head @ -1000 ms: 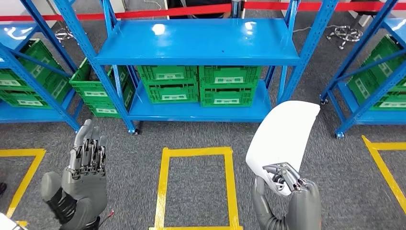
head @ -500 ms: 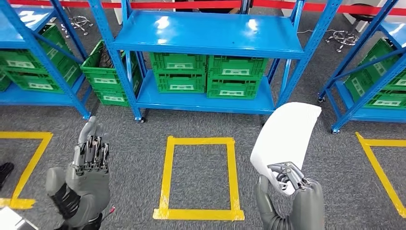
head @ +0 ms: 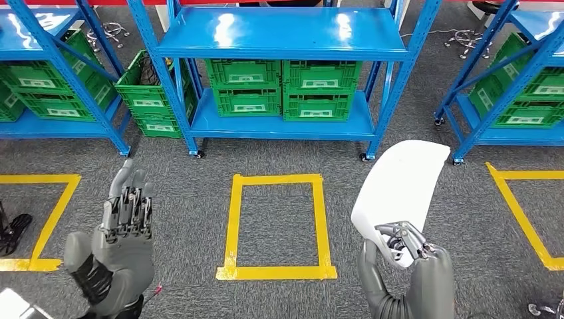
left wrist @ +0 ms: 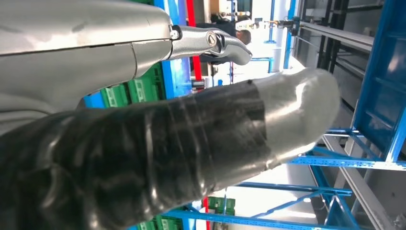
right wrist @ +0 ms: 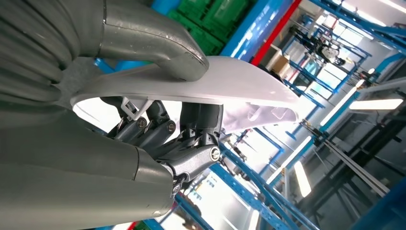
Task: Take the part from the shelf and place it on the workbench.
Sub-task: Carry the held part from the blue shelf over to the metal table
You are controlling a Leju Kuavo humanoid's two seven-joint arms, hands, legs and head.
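Down at the robot's own front, low over the grey carpet, its two hands are raised. The right hand (head: 404, 256) grips the white part (head: 401, 189) by its lower edge: thumb on one face, the darker fingers (right wrist: 191, 143) curled under the other, so the curved white panel stands up and leans away from the body, above the floor to the right of the taped rectangle. From the wrist camera the same part (right wrist: 225, 84) shows as a thin, bowed shell clamped between the grey thumb and the fingers beneath it.

The left hand (head: 123, 222) holds nothing. Its fingers are stretched out straight, side by side and pointing forward, the palm turned up toward the head, with the thumb lying beside them. It hangs well apart from the part, on the other side of the rectangle.

On the floor between the two hands lies a yellow tape rectangle (head: 276, 226), and more yellow tape lines run off at the left and right edges.

Farther off stands the blue shelf (head: 282, 33), its upper deck bare and shining under the lights. On its lower deck sit green crates (head: 286, 90), stacked in pairs side by side. Two more green crates stand stacked on the floor at the shelf's left post. More blue racks with green crates flank it on both sides.
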